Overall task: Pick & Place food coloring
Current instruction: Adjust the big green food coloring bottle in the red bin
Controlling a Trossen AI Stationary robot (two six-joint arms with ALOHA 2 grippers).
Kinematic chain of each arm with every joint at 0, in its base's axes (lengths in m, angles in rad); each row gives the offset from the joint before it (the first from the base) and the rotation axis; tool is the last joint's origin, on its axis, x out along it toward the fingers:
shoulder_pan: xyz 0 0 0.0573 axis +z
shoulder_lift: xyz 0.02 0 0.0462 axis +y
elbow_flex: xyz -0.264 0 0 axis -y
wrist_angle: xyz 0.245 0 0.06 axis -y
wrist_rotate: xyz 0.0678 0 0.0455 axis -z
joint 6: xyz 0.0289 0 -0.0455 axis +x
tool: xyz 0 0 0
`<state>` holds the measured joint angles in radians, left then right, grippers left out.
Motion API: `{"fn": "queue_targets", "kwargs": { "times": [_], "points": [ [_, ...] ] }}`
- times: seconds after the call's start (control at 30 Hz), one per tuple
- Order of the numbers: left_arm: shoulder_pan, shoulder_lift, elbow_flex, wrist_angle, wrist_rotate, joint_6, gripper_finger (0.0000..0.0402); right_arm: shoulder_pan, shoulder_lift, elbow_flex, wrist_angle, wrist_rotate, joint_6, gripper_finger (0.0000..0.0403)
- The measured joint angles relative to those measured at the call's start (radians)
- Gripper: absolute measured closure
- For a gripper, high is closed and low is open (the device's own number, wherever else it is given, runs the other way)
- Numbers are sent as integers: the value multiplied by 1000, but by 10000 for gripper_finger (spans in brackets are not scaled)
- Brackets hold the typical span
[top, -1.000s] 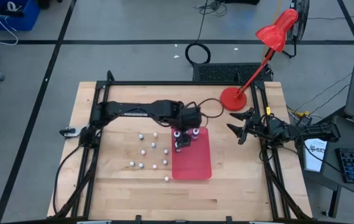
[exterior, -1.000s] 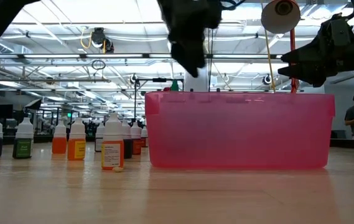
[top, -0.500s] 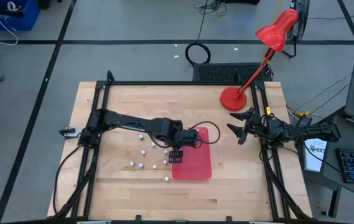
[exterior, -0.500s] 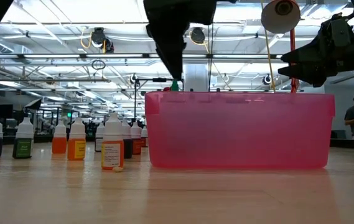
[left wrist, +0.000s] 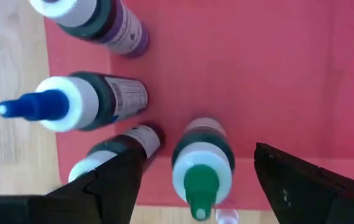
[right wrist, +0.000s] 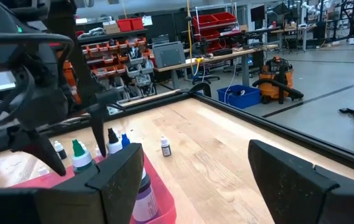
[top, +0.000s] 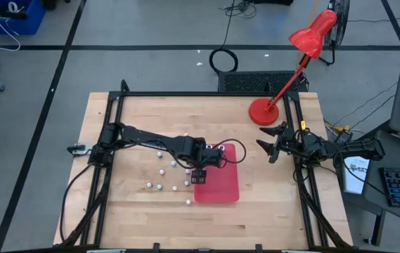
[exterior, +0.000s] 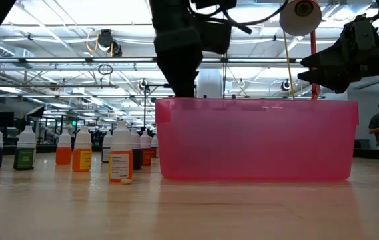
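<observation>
Left gripper [left wrist: 192,180] spread around green-tipped bottle [left wrist: 200,163] in red tray [left wrist: 239,68], labels unreadable

4 bottles [left wrist: 96,106] in 1 red tray [left wrist: 239,74], 10 loose on table [top: 143,211]

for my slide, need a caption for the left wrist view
Left claw open over green-capped bottle standing in red bin with three others.

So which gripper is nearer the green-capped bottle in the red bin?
Left. The left gripper is open right above the green-capped bottle in the red bin; the right gripper waits off beyond the bin.
</observation>
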<state>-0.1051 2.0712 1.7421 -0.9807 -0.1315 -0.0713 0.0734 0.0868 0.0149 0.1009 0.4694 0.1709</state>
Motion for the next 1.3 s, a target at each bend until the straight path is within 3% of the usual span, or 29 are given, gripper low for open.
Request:
{"fn": "queue_targets", "kwargs": {
  "times": [0.33,0.63,0.97,1.3],
  "points": [
    [0,0,-31,37,0,15,133,0,0,0,0,0,0,124],
    [0,0,-31,51,2,34,264,0,0,0,0,0,0,124],
    [-8,1,82,81,0,145,265,0,0,0,0,0,0,124],
    [17,1,108,344,1,329,262,0,0,0,0,0,0,124]
  ]
}}
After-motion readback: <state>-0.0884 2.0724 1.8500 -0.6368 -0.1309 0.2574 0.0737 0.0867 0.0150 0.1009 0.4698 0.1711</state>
